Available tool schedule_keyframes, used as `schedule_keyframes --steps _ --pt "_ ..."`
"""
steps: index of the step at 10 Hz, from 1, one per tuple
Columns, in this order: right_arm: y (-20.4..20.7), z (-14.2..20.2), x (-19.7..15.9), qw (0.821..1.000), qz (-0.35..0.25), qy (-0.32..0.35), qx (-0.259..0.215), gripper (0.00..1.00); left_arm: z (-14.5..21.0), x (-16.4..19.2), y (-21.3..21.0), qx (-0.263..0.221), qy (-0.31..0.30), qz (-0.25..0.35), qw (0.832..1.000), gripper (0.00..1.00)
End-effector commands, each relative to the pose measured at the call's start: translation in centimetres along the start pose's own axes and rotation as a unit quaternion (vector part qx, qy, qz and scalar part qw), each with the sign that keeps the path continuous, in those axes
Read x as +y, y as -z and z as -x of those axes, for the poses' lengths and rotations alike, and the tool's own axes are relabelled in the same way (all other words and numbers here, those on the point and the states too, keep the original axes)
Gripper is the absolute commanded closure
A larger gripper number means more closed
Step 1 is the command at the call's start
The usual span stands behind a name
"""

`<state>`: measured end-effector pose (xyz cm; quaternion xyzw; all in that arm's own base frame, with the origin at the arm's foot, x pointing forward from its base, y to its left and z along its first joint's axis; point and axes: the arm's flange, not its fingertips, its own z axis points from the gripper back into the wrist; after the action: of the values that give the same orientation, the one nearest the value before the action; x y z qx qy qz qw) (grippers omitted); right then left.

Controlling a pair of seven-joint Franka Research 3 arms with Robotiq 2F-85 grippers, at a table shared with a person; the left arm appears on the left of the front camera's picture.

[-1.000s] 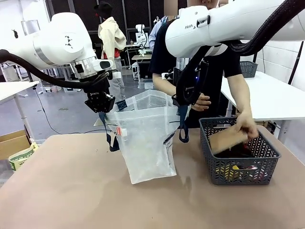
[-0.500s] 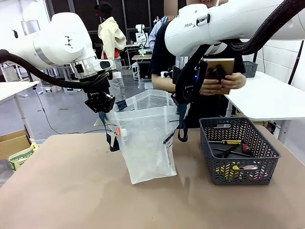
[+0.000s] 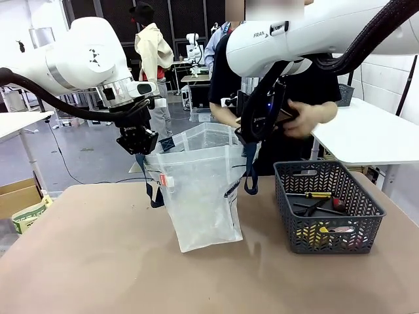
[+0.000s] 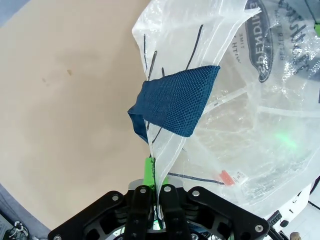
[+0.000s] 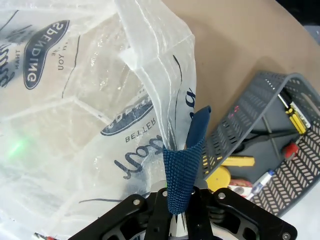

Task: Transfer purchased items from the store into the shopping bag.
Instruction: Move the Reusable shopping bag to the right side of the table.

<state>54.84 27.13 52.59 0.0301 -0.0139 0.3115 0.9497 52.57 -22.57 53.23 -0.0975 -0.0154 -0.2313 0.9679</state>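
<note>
The translucent white shopping bag (image 3: 203, 196) stands on the table, its mouth held apart by both arms. My left gripper (image 3: 139, 145) is shut on the bag's left rim (image 4: 165, 145), beside a navy strap (image 4: 175, 102). My right gripper (image 3: 248, 135) is shut on the right rim and its navy strap (image 5: 181, 170). Behind my right arm, the person's hands (image 3: 308, 118) hold the flat brown carton (image 3: 285, 116) just right of the bag's mouth, partly hidden. The dark grey lattice basket (image 3: 327, 230) sits to the right with several items inside, among them a yellow-handled tool (image 5: 294, 111).
A person stands at the far side of the tan table (image 3: 91, 261). A cardboard box (image 3: 18, 196) sits off the left edge. A white table (image 3: 373, 131) stands at the back right.
The person lifted the brown carton out of the basket, raised it to chest height, then brought it down and left toward the bag's mouth. Both grippers stayed put.
</note>
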Motion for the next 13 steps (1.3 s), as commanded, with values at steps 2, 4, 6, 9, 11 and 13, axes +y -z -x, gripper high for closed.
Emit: schedule_keyframes --steps 2,4,6,9,11,13 --pt "0.06 -0.08 -0.10 1.000 0.000 0.001 0.000 1.00 0.25 0.07 -0.25 -0.001 0.001 0.009 1.000 1.00" --pt "0.06 -0.08 -0.10 1.000 0.000 0.001 0.000 1.00 0.25 0.07 -0.25 -0.001 0.001 0.009 1.000 1.00" --pt "0.06 -0.08 -0.10 1.000 0.000 0.001 0.000 1.00 0.25 0.07 -0.25 -0.001 0.001 0.009 1.000 1.00" --pt "0.06 -0.08 -0.10 1.000 0.000 0.001 0.000 1.00 0.25 0.07 -0.25 -0.001 0.001 0.009 1.000 1.00" --pt "0.06 -0.08 -0.10 1.000 0.000 0.001 0.000 1.00 0.25 0.07 -0.25 -0.001 0.001 0.009 1.000 1.00" --pt "0.06 -0.08 -0.10 1.000 0.000 0.001 0.000 1.00 0.25 0.07 -0.25 -0.001 0.001 0.009 1.000 1.00"
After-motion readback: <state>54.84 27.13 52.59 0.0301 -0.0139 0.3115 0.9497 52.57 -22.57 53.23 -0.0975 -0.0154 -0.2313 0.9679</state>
